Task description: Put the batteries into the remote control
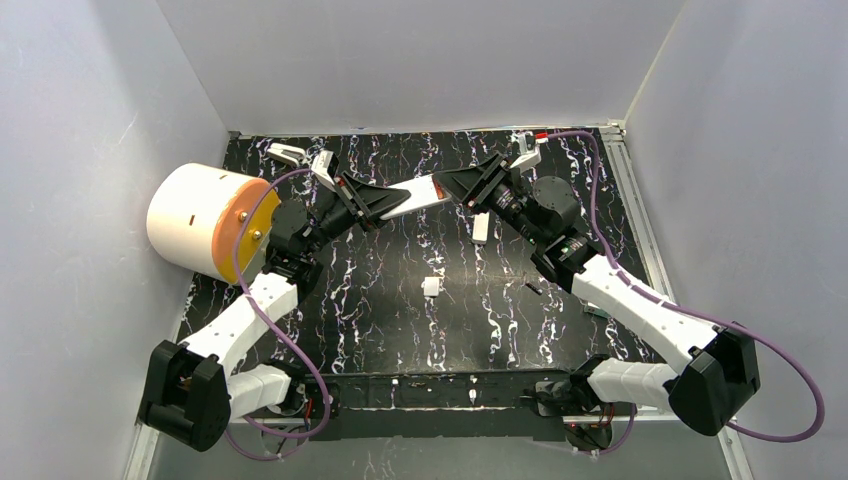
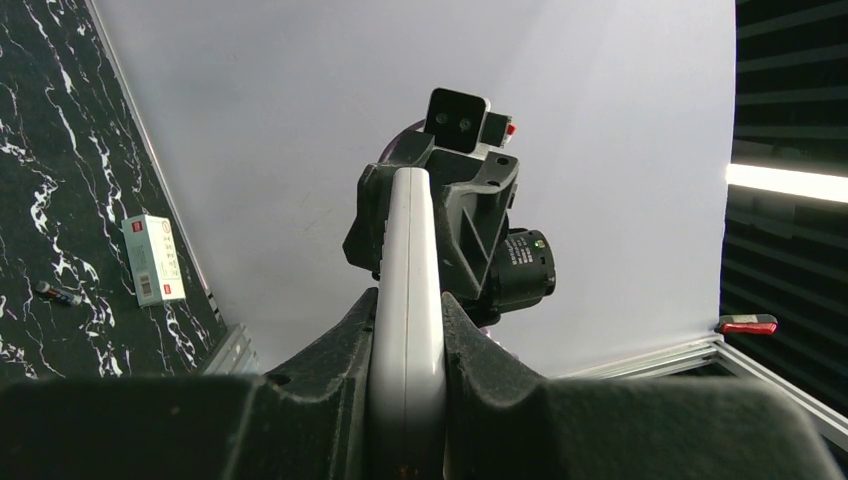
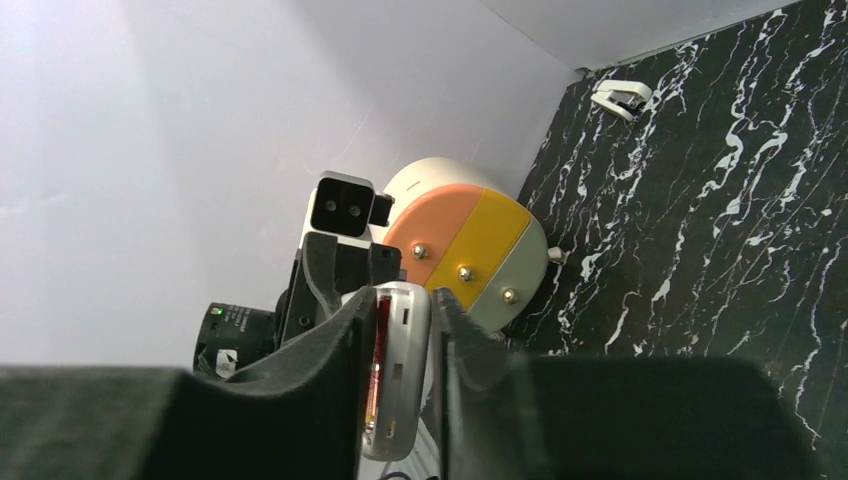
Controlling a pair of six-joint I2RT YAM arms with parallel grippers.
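High above the black marbled table (image 1: pixel 400 330), between white walls (image 1: pixel 420 60), the left gripper (image 2: pixel 408 312) clamps the white remote (image 2: pixel 408 240). The right gripper (image 3: pixel 400 305) flanks its other end; whether it presses, I cannot tell. One orange-red battery (image 3: pixel 381 350) sits inside the remote.

Enclosure and work surface, as found.
The bench (image 1: pixel 400 330) was black with white marble-like veining, closed in on three sides by plain pale grey walls (image 1: pixel 420 60) that met in clean corners. A metal rail (image 1: pixel 632 200) ran along the bench's right edge. Beyond the enclosure, the left wrist view showed a dark ribbed panel (image 2: pixel 790 90) crossed by one bright horizontal light strip (image 2: pixel 790 182). Lighting inside was even.
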